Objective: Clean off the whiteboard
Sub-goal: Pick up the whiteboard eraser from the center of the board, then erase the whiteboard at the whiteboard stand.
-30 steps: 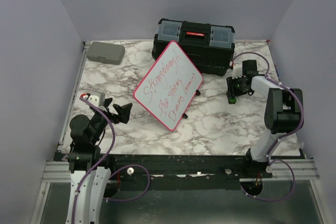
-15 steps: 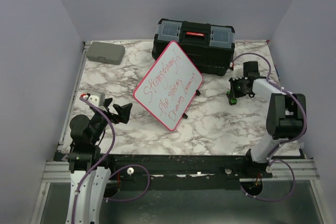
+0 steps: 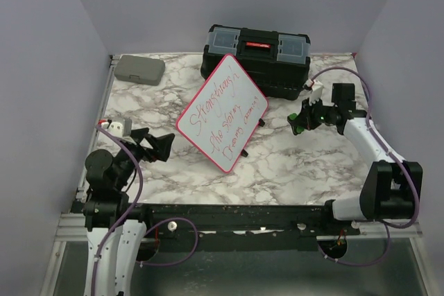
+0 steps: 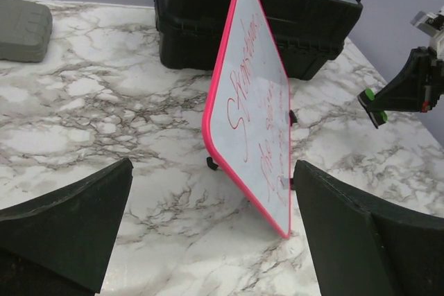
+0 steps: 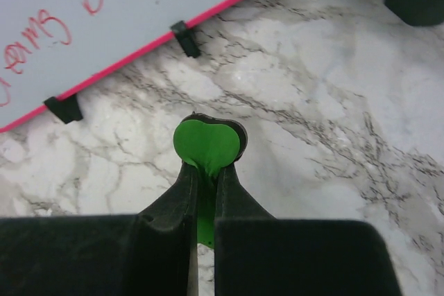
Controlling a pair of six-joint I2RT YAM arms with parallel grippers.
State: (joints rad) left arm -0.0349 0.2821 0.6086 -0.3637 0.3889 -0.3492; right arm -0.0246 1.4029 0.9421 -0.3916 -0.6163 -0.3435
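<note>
The whiteboard point(image 3: 222, 112) has a red-pink frame and red handwriting. It stands tilted on small black feet, leaning back toward the black toolbox point(image 3: 258, 57). My right gripper point(image 3: 300, 121) is to the right of the board and points at it. It is shut on a small round green pad point(image 5: 207, 145) with a black back, held above the marble and apart from the board's lower edge point(image 5: 104, 25). My left gripper point(image 3: 156, 145) is open and empty, high at the board's left. The board point(image 4: 260, 116) shows at a slant between its fingers point(image 4: 69, 220).
A small grey case point(image 3: 139, 69) lies at the far left corner. The toolbox point(image 4: 208, 25) sits right behind the board. Marble table point(image 3: 298, 164) runs to a walled back and sides. Purple cables loop off both arms.
The right arm has swung out and its gripper has turned to point left, a little nearer the board, closing on the green pad. The left arm has risen slightly.
</note>
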